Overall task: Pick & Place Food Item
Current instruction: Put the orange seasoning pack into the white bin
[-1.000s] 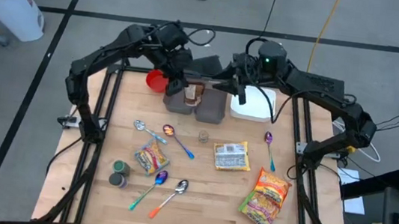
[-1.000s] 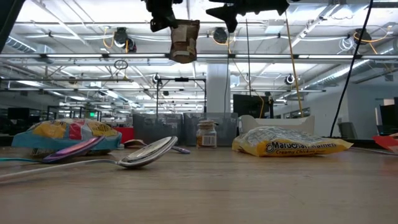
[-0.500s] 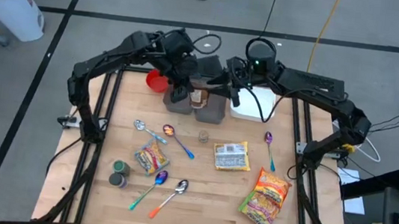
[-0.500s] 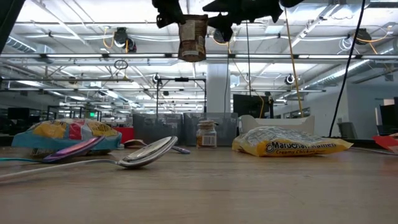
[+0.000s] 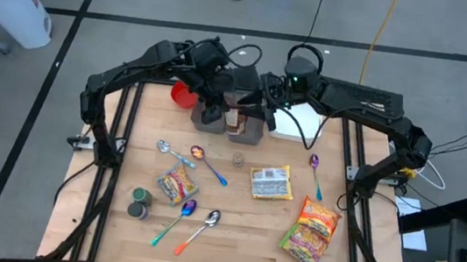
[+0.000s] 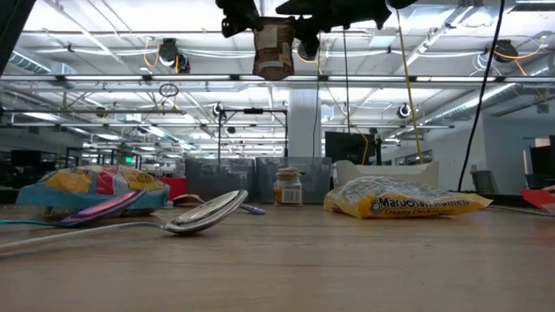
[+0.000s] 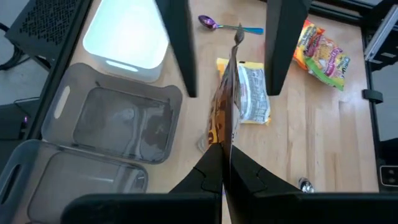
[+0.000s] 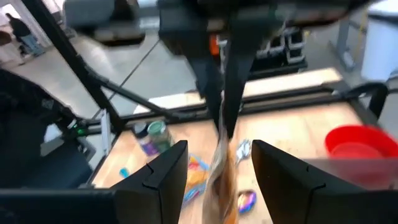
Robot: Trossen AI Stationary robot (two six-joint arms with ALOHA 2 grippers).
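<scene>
Both arms have moved closer together. From above, the left gripper hangs the brown packet over the grey trays. Down low, it dangles high. The left fingers pinch it; the right gripper stands open around it, ready to take it.

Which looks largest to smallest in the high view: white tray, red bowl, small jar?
1. white tray, though an arm covers part of it
2. red bowl, also partly hidden
3. small jar
</scene>
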